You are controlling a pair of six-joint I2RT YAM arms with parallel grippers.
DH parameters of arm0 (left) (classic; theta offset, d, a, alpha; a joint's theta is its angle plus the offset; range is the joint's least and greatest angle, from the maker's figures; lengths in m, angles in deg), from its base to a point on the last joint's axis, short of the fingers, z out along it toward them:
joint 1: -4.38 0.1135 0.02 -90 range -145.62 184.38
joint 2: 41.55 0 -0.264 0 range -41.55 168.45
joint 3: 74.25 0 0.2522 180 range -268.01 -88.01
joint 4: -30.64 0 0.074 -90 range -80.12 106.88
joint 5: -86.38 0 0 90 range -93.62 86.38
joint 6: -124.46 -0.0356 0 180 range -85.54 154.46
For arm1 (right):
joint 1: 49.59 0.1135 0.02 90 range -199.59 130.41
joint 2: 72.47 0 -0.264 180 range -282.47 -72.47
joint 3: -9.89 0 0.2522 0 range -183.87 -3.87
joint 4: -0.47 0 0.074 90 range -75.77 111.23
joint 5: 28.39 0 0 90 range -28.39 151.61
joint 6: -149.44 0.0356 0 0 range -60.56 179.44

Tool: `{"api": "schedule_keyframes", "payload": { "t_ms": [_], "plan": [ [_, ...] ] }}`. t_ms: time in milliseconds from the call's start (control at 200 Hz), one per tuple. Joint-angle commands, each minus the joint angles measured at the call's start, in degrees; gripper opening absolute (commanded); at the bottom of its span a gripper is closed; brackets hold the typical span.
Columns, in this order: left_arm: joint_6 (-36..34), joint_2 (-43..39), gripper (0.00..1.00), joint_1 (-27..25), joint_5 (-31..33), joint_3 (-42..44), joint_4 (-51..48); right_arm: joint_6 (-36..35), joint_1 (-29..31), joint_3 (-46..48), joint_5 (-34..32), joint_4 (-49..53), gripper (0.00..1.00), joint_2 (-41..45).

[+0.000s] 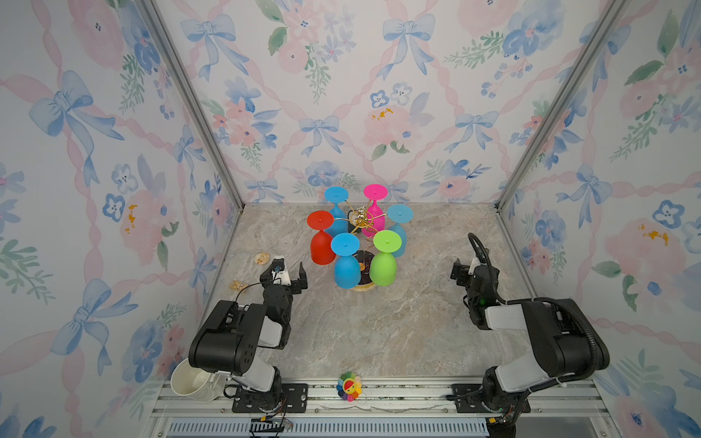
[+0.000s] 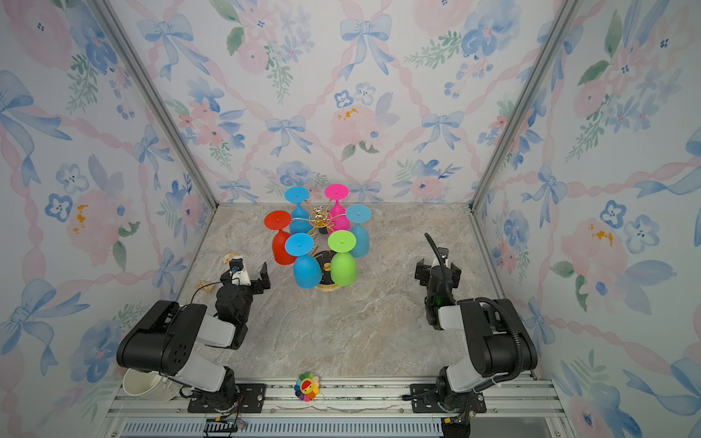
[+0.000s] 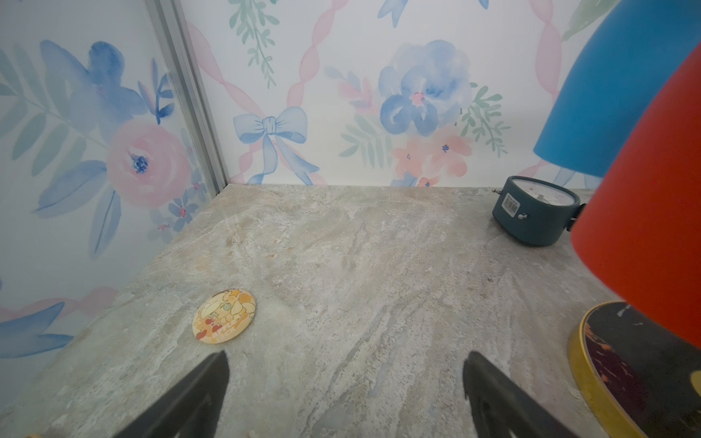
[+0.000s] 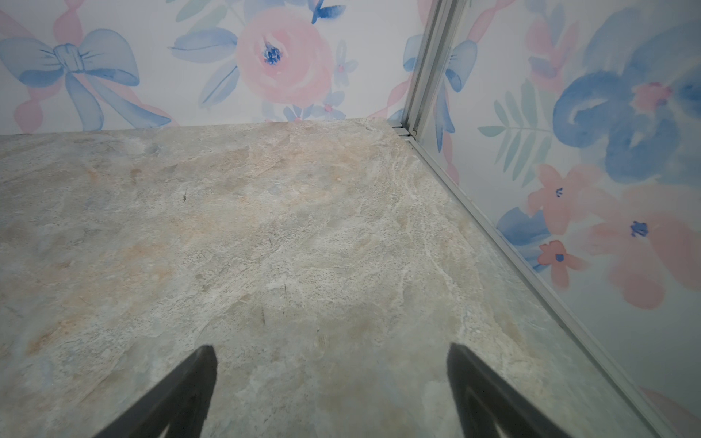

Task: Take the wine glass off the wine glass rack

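Note:
The gold wire wine glass rack (image 1: 359, 219) (image 2: 319, 219) stands at the back middle of the marble table on its round black base (image 1: 365, 282) (image 3: 622, 379). Several coloured wine glasses hang upside down from it, among them red (image 1: 321, 246) (image 3: 645, 212), blue (image 1: 346, 265) and green (image 1: 384, 265). My left gripper (image 1: 291, 269) (image 2: 250, 270) (image 3: 346, 356) is open and empty, just left of the red glass. Well to the right of the rack, my right gripper (image 1: 467, 270) (image 2: 436, 270) (image 4: 330, 348) is open over bare table.
A round cartoon badge (image 1: 261, 258) (image 3: 223, 316) and a small tan item (image 1: 238, 284) lie left of the left gripper. A dark teal round clock-like thing (image 3: 535, 212) sits behind the rack. A white cup (image 1: 193, 381) and a rainbow flower toy (image 1: 349, 386) are at the front rail.

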Motion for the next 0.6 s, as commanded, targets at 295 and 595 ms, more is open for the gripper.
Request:
{"api": "schedule_keyframes", "payload": {
  "t_ms": [295,595],
  "plan": [
    [1.34,-15.83,0.98,-0.18,5.39,-0.04,-14.8,-1.74,1.35,0.27,-1.82,-0.73,0.97,0.97],
    [3.63,-27.65,0.98,-0.87,7.78,0.47,-25.71,-1.68,1.04,-9.97,-1.41,23.61,0.97,9.7]
  ]
}}
